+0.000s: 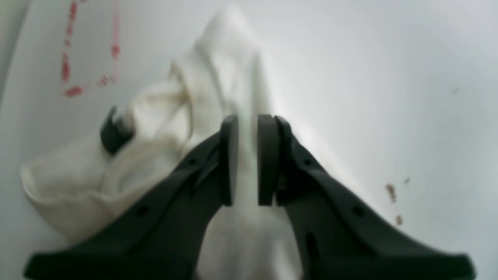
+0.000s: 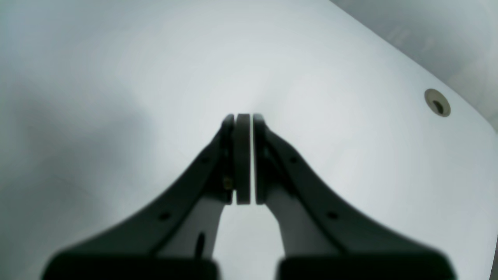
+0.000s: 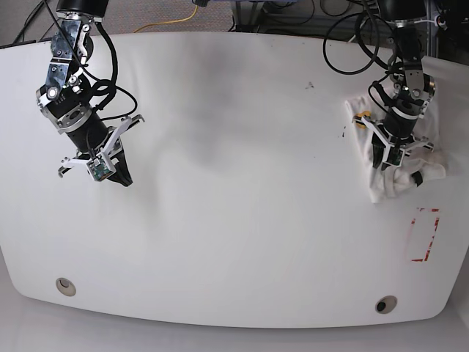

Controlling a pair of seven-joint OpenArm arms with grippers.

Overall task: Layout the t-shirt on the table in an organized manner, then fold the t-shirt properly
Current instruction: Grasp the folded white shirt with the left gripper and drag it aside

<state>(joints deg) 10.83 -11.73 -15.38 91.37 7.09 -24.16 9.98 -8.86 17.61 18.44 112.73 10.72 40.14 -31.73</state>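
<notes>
Beside the red tape rectangle point(image 3: 425, 235), toward the desk's point(image 3: 234, 242) far edge, the t-shirt point(image 3: 399, 172) is lying bunched in a crumpled heap. Left hand point(image 1: 248, 159) is hovering above its white cloth, fingers nearly together, with nothing between them. Well apart from the tape, right hand point(image 2: 244, 159) is hanging clenched, grasping nothing, over bare desk.
</notes>
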